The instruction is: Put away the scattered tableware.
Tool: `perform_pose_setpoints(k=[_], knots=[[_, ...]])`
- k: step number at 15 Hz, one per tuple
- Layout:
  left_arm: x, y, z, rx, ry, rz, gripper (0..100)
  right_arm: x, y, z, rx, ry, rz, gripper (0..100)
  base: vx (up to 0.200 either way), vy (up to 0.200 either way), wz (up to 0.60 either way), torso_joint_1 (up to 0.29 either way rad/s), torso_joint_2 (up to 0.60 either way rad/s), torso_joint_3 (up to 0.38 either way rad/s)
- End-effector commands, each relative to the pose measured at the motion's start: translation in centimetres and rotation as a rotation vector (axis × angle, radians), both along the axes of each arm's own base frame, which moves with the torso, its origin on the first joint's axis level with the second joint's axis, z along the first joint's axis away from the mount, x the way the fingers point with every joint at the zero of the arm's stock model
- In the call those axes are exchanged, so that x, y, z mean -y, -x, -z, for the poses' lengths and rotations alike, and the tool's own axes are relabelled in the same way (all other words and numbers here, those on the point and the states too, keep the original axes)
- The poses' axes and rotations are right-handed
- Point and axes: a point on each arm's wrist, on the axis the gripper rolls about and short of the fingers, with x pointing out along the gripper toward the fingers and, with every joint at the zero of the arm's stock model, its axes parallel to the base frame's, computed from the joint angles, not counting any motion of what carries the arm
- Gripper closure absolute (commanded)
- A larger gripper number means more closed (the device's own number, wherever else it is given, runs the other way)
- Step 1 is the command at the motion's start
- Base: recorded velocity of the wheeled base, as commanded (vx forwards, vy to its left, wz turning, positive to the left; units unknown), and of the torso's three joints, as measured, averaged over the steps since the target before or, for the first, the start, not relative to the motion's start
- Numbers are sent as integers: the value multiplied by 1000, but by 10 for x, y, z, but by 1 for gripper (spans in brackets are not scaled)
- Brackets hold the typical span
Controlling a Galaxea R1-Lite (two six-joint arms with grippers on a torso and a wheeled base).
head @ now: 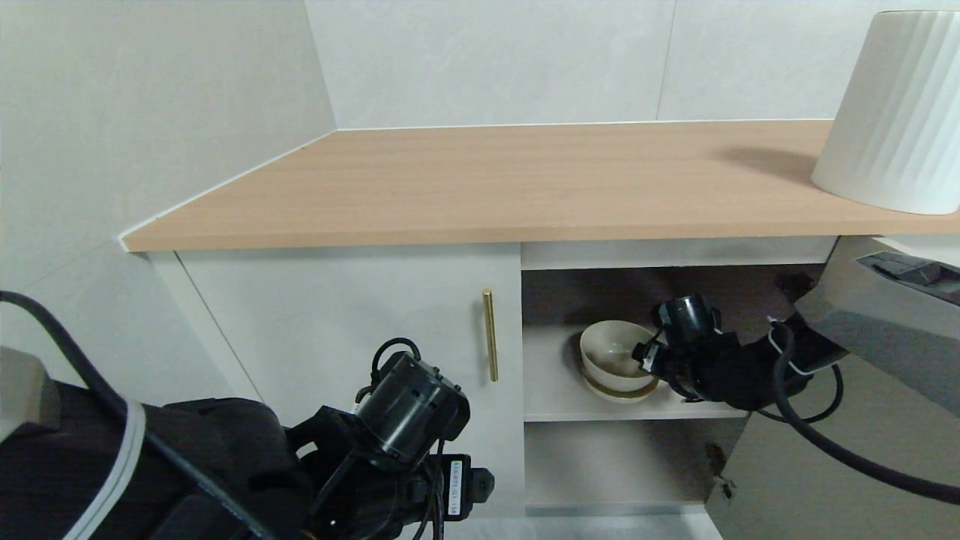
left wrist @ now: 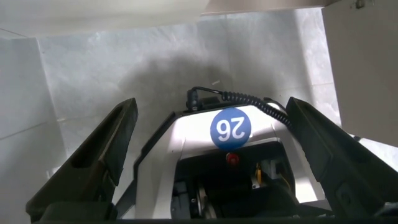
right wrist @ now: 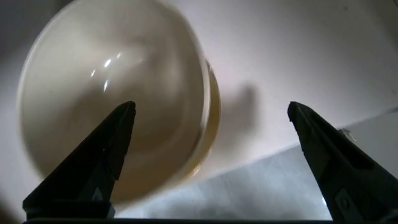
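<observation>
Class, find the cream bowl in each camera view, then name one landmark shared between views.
Head view: cream bowl on the cupboard shelf, right of the closed door, beside the right pincer.
Left wrist view: this camera faces pale tiles, away from the cupboard.
Right wrist view: the bowl lies close, beside one finger of the open right pincer.
Shared landmark: the cupboard shelf under the bowl.
</observation>
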Motion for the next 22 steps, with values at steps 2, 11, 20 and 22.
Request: perform_pose_setpoints(k=[2, 11, 20, 22], knots=[[-18, 3, -31, 60, 28, -17, 0, -1, 34, -34, 8, 22, -134, 0, 0, 0, 0, 0, 0, 0], [-85, 36, -97, 216, 64, -73, 0, 29, 196, -149, -107, 52, -611, 0, 0, 0, 0, 0, 0, 0], [-88, 40, -88, 200, 31, -58, 0, 40, 225, -156, -190, 66, -641, 0, 0, 0, 0, 0, 0, 0], [-87, 39, -86, 192, 26, -56, 0, 39, 224, -154, -200, 69, -639, 0, -100, 0, 0, 4, 4, -1]])
